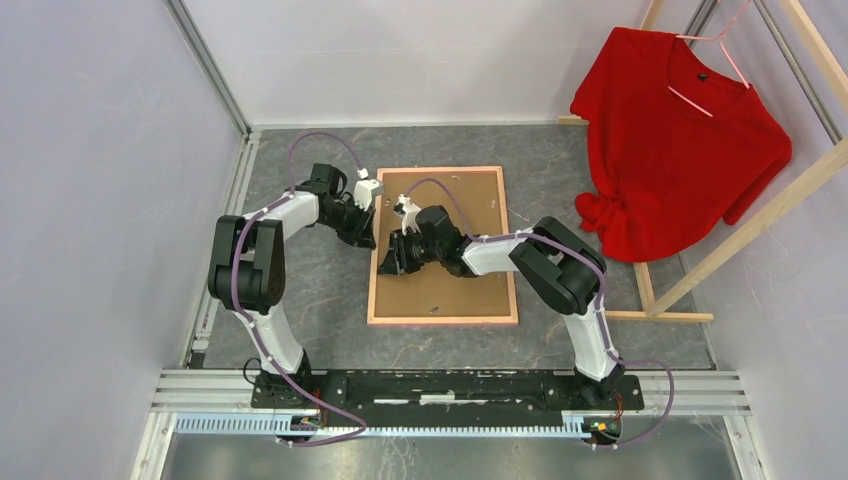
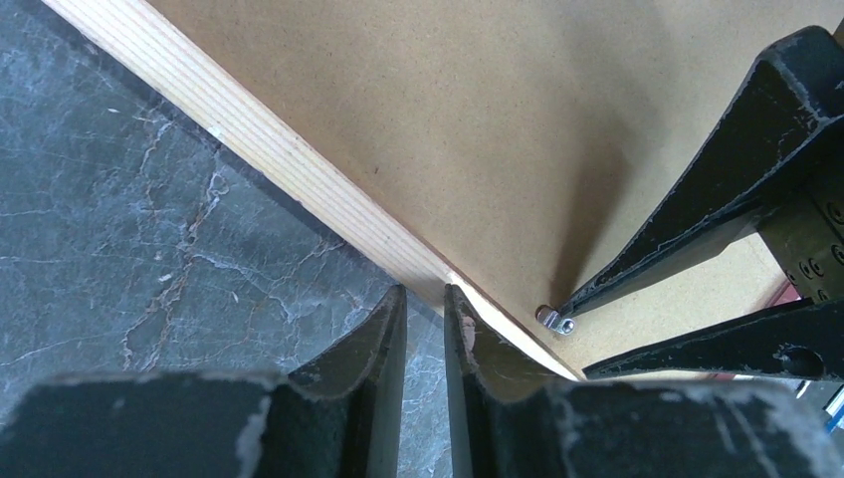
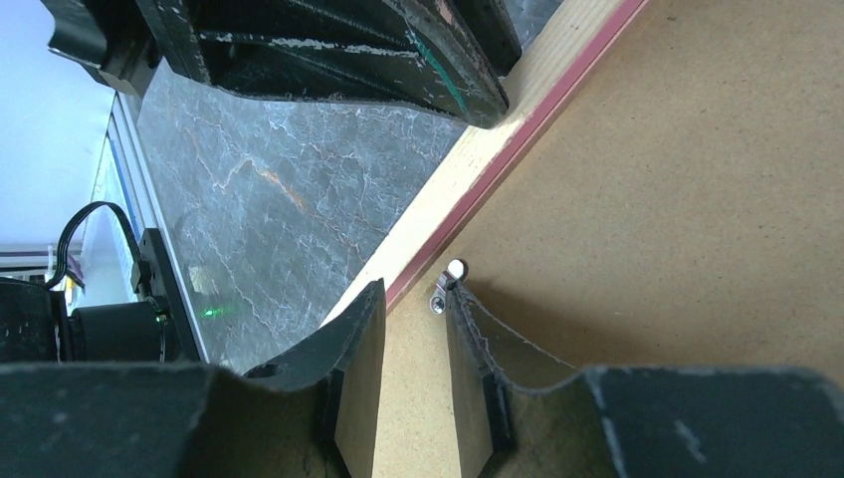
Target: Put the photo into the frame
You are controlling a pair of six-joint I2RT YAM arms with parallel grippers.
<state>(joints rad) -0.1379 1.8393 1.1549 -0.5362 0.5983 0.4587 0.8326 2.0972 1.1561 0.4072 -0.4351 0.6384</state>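
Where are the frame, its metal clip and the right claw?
frame (image 1: 445, 290): top view, bare backing board.
metal clip (image 2: 553, 320): left wrist view, its middle.
right claw (image 3: 413, 299): right wrist view, between its fingertips.

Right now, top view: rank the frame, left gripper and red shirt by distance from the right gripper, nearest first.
1. frame: directly under the right gripper, by the frame's left rim.
2. left gripper: just left, at that rim.
3. red shirt: far right, on the wooden rack.
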